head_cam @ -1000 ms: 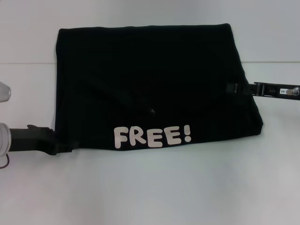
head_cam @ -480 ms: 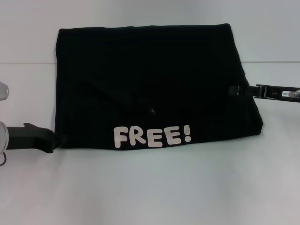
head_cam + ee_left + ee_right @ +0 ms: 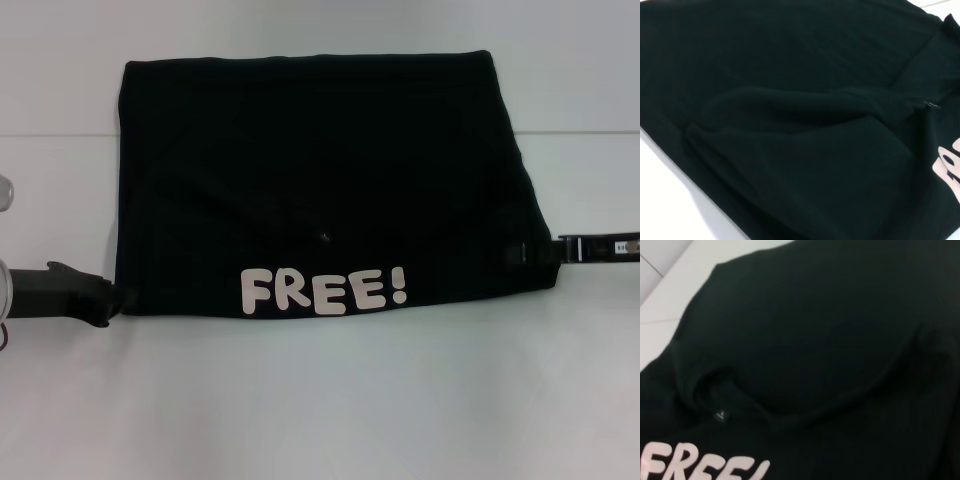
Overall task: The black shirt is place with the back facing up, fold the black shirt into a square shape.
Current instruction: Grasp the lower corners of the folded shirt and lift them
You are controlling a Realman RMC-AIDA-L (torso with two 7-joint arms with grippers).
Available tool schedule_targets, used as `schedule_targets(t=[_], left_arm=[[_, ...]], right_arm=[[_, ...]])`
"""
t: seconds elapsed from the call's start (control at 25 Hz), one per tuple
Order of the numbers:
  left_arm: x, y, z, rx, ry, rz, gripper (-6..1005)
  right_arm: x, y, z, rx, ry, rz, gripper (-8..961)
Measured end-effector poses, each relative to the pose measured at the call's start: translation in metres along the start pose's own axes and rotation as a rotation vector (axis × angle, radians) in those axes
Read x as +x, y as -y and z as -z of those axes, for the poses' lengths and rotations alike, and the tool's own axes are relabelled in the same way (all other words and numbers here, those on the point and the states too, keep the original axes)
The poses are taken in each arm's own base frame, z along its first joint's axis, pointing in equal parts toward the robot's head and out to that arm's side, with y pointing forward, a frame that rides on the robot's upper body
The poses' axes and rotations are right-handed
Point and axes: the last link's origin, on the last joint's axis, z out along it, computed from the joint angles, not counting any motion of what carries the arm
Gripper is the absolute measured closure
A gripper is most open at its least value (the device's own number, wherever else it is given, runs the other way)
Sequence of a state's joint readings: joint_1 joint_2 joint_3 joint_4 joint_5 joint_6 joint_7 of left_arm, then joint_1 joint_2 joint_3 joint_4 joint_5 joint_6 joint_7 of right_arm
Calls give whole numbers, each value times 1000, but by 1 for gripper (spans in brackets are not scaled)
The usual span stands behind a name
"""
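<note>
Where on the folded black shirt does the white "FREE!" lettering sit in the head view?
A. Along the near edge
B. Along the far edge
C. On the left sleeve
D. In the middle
A: the lettering runs just above the near edge of the black shirt.

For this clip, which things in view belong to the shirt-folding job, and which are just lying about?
Belongs to the job:
black shirt, folded, "FREE!" lettering showing
left claw, at the shirt's near left corner
right claw, at its right edge

Just lying about:
nothing; only the white table
</note>
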State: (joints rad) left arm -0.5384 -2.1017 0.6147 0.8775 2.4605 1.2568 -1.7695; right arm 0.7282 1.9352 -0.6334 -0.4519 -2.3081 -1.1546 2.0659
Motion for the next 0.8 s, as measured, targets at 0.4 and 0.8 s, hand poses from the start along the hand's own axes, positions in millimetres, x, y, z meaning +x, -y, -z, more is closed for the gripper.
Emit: schedule_targets(t=[0.4, 0.8], left_arm=[[2, -1, -2, -1, 0, -6, 967], [3, 0, -2, -1, -1, -3, 968]], right_arm=[[10, -3, -12, 21, -24, -1, 249], [10, -1, -5, 15, -12, 7, 431]])
